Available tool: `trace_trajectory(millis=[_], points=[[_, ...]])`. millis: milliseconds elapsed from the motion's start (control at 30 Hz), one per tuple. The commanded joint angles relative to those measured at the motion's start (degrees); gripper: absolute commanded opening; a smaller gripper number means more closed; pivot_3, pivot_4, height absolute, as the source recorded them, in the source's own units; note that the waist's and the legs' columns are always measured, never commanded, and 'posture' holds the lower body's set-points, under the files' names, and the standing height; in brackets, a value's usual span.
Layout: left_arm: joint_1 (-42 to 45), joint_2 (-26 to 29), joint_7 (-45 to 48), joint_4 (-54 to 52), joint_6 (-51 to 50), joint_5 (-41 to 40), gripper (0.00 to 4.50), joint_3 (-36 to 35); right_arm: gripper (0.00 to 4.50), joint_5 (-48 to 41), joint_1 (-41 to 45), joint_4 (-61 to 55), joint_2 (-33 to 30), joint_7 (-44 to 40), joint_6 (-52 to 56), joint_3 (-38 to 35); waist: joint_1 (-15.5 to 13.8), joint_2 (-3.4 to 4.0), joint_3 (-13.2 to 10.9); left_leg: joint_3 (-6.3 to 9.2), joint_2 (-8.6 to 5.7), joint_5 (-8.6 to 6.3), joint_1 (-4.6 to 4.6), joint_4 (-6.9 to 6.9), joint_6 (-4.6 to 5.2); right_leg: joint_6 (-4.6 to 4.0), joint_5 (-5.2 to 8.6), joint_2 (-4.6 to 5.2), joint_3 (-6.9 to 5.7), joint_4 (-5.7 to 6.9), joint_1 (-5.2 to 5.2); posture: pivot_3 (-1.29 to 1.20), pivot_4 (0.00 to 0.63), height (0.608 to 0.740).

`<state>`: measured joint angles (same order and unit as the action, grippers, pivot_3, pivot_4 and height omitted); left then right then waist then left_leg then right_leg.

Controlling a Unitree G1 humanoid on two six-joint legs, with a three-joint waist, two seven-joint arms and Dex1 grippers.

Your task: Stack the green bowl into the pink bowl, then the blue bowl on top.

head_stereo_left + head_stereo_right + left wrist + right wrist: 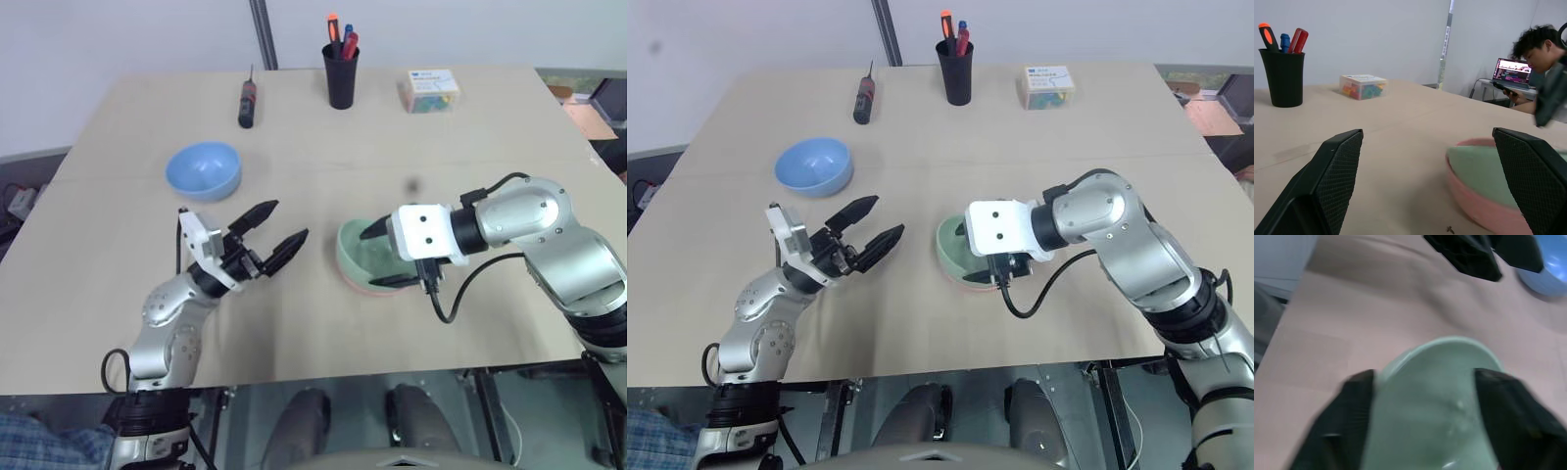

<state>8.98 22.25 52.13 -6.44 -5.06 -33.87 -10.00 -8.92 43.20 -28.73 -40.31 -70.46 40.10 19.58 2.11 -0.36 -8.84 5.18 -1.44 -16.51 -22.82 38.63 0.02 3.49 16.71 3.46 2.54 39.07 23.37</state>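
Note:
The green bowl (348, 245) sits nested inside the pink bowl (364, 289) at the middle of the table; a thin pink rim shows beneath it. My right gripper (370, 258) hangs over this stack, open, one finger on each side of the green bowl (1440, 396). My left gripper (289, 220) is open and empty just left of the stack, pointing toward it, with the pink bowl (1484, 210) ahead of its fingers. The blue bowl (204, 169) stands upright by itself farther back on the left.
Along the table's far edge stand a black cup of pens (341, 73), a screwdriver (247, 101) and a clear box of coloured pieces (429, 90). A person (1533, 49) sits at a laptop beyond the table.

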Motion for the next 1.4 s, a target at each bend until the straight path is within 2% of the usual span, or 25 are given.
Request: trace_trajectory(millis=[33, 167, 267, 467, 567, 800, 1133, 1233, 1400], points=[[2.59, 1.06, -3.02, 0.19, -1.15, 1.43, 4.50, -0.48, 4.33, -6.42, 0.19, -3.01, -0.18, 2.43, 7.03, -8.57, -0.06, -0.01, 0.00, 0.00, 0.00, 0.00, 0.00, 0.00, 0.00, 0.00, 0.00, 0.00, 0.00, 0.00, 0.00, 0.00, 0.150, 0.740], [5.32, 3.06, -9.68, 0.69, -5.39, 3.88, 4.50, -2.20, 4.33, -15.13, -0.33, -3.25, 2.11, 7.88, 18.09, -19.81, -0.23, -0.03, 0.00, 0.07, -0.01, 0.00, -0.01, 0.03, 0.01, 0.00, 0.00, -0.21, -0.03, 0.00, -0.02, 0.00, 0.150, 0.740], [6.74, 6.91, -12.55, 1.24, -6.02, 8.57, 4.50, -2.38, 4.33, -22.05, -0.04, -4.21, 2.41, 11.27, 25.07, -29.19, -0.06, -0.03, 0.00, 0.03, -0.01, 0.00, -0.02, 0.01, 0.01, 0.00, 0.00, -0.23, 0.01, 0.03, -0.01, 0.00, 0.150, 0.740], [14.48, 16.42, -16.11, 10.74, -9.55, 19.20, 4.50, 0.30, 4.33, -30.87, -0.11, -3.48, -1.56, 13.42, 27.18, -39.99, -0.11, -0.02, -0.01, 0.03, -0.02, -0.01, 0.00, -0.04, 0.03, 0.00, 0.00, -0.28, -0.01, 0.05, 0.00, 0.00, 0.150, 0.740], [17.41, 19.22, -16.32, 14.65, -10.03, 23.53, 4.50, 2.73, 4.33, -32.73, -1.64, -2.94, -4.62, 14.10, 25.28, -41.84, -0.10, -0.02, -0.02, 0.01, -0.07, -0.01, -0.01, -0.03, 0.06, 0.00, 0.00, -0.27, -0.02, 0.05, -0.01, 0.00, 0.150, 0.740], [21.87, 20.48, -15.85, 21.94, -10.88, 28.35, 4.50, 5.53, 4.33, -35.72, -4.93, -3.50, -7.58, 17.61, 22.82, -42.40, 0.21, -0.02, -0.02, -0.06, -0.05, -0.01, -0.02, -0.07, 0.05, 0.00, 0.00, -0.27, 0.04, 0.02, 0.02, 0.00, 0.150, 0.740], [29.88, 21.12, -14.94, 38.58, -2.30, 35.51, 4.50, 10.45, 4.33, -37.16, -8.20, -4.19, -9.55, 21.37, 19.76, -41.11, -0.01, -0.05, -0.03, -0.07, -0.07, -0.01, -0.04, -0.03, 0.06, 0.01, 0.00, -0.26, 0.03, 0.05, 0.02, 0.00, 0.150, 0.740], [32.03, 20.83, -14.25, 43.61, 0.77, 37.11, 3.77, 11.42, 4.35, -37.63, -9.09, -4.13, -10.00, 21.86, 18.60, -40.87, 0.12, -0.05, -0.03, -0.06, -0.08, -0.01, -0.06, -0.03, 0.06, 0.01, 0.00, -0.27, 0.02, 0.05, 0.03, 0.00, 0.150, 0.740], [34.25, 20.68, -14.06, 48.84, 4.82, 38.56, 1.67, 11.96, 4.35, -38.27, -11.61, -4.29, -11.50, 20.52, 16.37, -41.23, 0.11, -0.05, -0.03, -0.06, -0.07, -0.01, -0.06, -0.03, 0.06, 0.01, 0.00, -0.28, 0.02, 0.07, 0.03, 0.00, 0.150, 0.740]])
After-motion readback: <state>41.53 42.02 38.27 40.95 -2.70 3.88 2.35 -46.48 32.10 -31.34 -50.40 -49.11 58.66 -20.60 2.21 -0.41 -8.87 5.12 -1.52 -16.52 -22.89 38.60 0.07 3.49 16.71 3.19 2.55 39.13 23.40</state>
